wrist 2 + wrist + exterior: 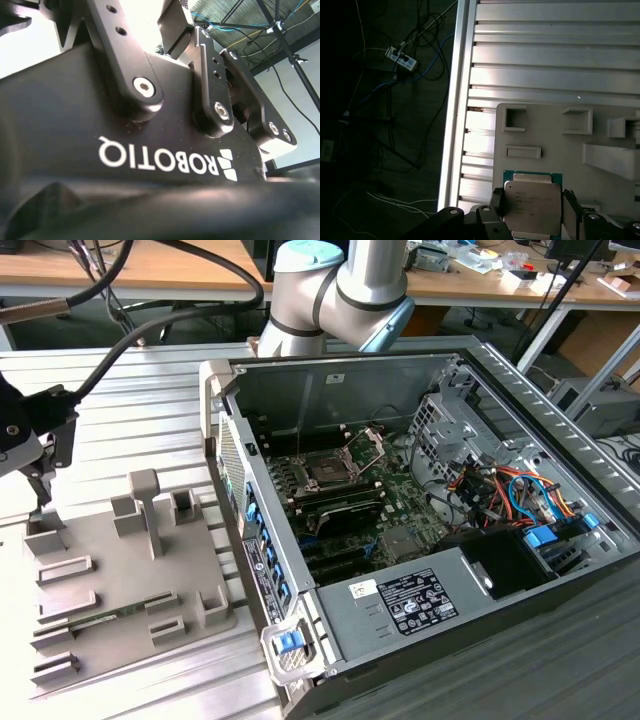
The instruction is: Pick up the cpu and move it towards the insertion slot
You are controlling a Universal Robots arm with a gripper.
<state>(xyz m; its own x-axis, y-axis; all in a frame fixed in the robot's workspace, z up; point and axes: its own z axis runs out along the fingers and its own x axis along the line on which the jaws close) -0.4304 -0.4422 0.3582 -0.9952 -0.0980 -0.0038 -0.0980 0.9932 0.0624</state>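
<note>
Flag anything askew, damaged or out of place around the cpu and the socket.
Nothing stands out. The cpu is held level between my gripper's fingers above the grey holder tray, with no visible marks. The insertion slot shows a bare dark centre, its retention bracket hinged up, as an open socket should look.

Silver-grey tubular arm [345,285] with rounded joints and a pale blue end cap [310,252]; thick black cables [200,313] trail to the black gripper [42,490], seen in the exterior view. In the second wrist view, the matte black housing [75,115] bears white lettering and a white block logo, with linkage bars pinned by silver socket-head screws [144,87]. In the first wrist view, slim black fingers [496,197].
</note>
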